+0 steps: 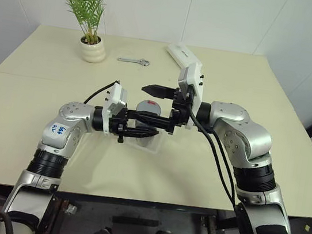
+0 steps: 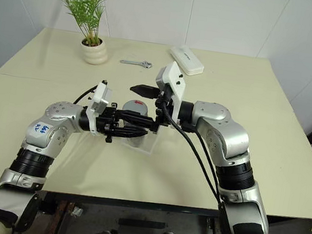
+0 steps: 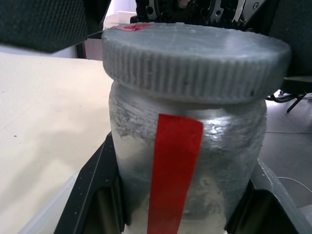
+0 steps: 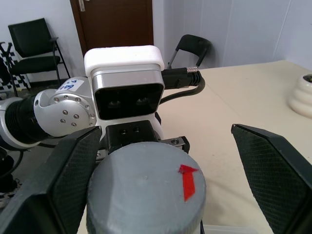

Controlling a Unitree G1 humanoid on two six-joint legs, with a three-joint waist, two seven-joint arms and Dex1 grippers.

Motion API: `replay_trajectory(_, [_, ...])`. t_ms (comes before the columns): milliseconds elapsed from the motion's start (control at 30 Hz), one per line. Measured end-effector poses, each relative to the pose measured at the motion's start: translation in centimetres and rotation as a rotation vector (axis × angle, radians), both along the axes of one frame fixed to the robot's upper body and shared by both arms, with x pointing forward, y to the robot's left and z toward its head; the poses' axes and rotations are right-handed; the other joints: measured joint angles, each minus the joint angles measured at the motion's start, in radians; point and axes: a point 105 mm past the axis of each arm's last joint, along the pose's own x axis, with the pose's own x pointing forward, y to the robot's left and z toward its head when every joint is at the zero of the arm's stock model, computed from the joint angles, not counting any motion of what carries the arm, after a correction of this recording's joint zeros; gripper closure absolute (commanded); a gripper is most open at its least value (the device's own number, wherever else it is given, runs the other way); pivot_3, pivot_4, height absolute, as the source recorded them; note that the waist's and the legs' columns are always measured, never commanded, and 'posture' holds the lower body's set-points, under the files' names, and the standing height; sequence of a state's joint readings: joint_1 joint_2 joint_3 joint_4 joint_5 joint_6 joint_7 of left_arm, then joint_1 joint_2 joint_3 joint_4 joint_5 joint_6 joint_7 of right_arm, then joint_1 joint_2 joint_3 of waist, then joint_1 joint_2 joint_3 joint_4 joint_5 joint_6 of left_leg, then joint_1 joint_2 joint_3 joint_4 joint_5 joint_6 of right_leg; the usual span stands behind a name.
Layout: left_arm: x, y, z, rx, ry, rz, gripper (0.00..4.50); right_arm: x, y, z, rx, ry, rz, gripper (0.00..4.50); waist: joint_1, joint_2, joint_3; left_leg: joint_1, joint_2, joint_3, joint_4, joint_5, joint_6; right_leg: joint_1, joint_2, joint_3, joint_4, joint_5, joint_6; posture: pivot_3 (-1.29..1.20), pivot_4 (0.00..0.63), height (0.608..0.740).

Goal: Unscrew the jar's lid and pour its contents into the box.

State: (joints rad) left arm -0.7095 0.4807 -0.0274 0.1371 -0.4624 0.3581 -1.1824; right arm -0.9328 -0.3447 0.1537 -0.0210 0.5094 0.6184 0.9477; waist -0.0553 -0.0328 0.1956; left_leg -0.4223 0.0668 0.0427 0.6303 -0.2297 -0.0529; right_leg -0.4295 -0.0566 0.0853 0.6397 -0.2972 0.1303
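1. Grey lid (image 4: 146,187) was seated on the jar (image 3: 187,161), red mark up, at centre frame of the head view.
2. Left gripper (image 1: 140,131) was clamped on the jar body, one finger on each side, holding it upright above the box (image 1: 143,143).
3. Right gripper (image 1: 159,101) stood level at lid height, jaws wide apart, one black finger on each side of the lid and not touching it.
4. Judgement: lid not yet gripped; unscrewing not begun.
5. To do well: centre the fingers on the ribbed rim, close squarely, then twist about the jar's axis while the left grip holds firm.
6. Risk: an off-centre pinch could tilt the jar or slip on the rim.
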Motion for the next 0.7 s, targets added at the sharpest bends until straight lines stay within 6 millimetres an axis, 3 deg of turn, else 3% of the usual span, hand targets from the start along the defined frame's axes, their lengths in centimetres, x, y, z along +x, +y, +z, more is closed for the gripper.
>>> replay_trajectory(700, [0.3, 0.3, -0.3, 0.003, 0.018, 0.011, 2.57, 0.7, -3.3, 0.3, -0.01, 0.006, -0.031, 0.03, 0.001, 0.0, 0.0, 0.0, 0.0, 0.0, 0.0, 0.0, 0.0, 0.0, 0.0, 0.0, -0.001, 0.0, 0.0, 0.0, 0.15, 0.74])
